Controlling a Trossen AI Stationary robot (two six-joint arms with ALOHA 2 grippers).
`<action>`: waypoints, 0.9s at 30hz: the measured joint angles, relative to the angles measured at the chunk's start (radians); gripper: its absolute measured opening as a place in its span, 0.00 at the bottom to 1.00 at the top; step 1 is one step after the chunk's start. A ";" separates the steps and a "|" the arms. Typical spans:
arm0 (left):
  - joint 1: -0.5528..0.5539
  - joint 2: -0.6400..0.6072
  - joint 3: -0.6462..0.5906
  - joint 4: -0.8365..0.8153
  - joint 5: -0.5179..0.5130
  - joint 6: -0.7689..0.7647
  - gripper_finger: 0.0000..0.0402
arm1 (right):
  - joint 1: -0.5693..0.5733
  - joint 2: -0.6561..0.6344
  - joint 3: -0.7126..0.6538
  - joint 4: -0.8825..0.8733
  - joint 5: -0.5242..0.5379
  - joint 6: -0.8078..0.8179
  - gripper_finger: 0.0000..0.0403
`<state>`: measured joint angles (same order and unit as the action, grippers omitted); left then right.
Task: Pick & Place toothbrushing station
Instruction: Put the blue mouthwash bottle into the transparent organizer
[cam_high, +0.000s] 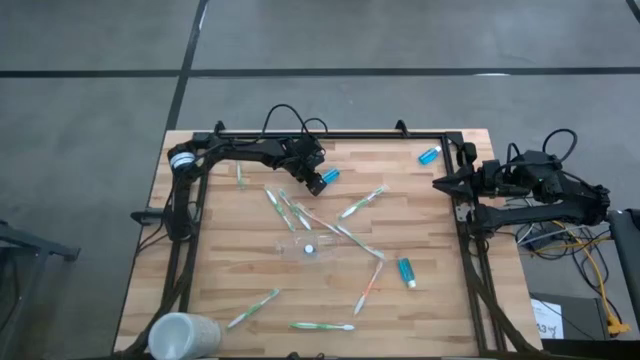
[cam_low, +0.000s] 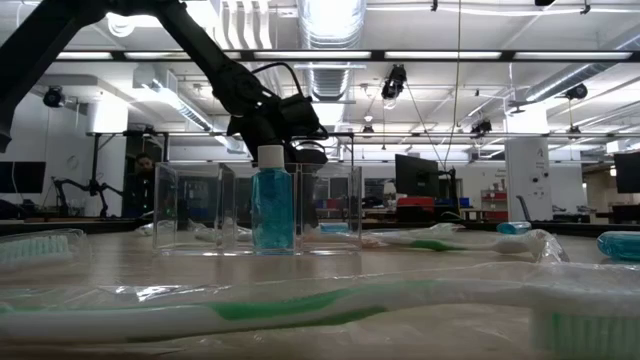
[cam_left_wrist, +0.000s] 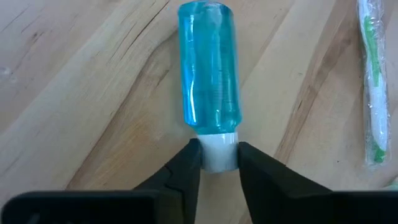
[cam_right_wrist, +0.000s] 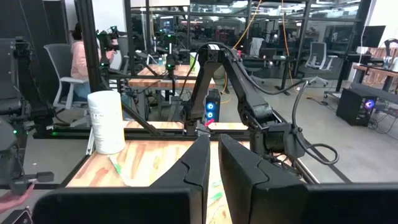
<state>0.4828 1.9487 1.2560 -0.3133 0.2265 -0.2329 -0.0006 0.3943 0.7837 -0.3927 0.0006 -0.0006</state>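
The left tool (cam_left_wrist: 219, 163) pinches the white cap of a blue tube (cam_left_wrist: 209, 74) lying flat on the surface (cam_high: 230, 270), fingers either side of the cap, probably because the cap gives a narrower hold than the body. The see-through holder (cam_high: 312, 247) sits well apart from that tube, nearer the surface's middle, with one blue bottle (cam_low: 273, 207) standing in it. Toothbrushes (cam_high: 278, 206) lie between tube and holder, so a lifted path looks safest. The right tool (cam_right_wrist: 212, 163), closed and empty, waits high above the surface's right edge
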 joint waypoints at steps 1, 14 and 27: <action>0.000 0.000 0.000 0.000 0.000 0.000 0.23 | 0.000 0.000 0.000 0.000 0.000 0.000 0.08; 0.000 -0.003 0.001 0.003 0.013 0.004 0.18 | 0.000 0.000 0.000 0.000 0.000 0.000 0.08; -0.001 -0.002 -0.008 0.001 0.027 0.012 0.23 | 0.000 0.000 0.000 0.000 0.000 0.000 0.08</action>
<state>0.4820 1.9465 1.2481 -0.3119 0.2531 -0.2210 -0.0004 0.3943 0.7836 -0.3927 0.0004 -0.0006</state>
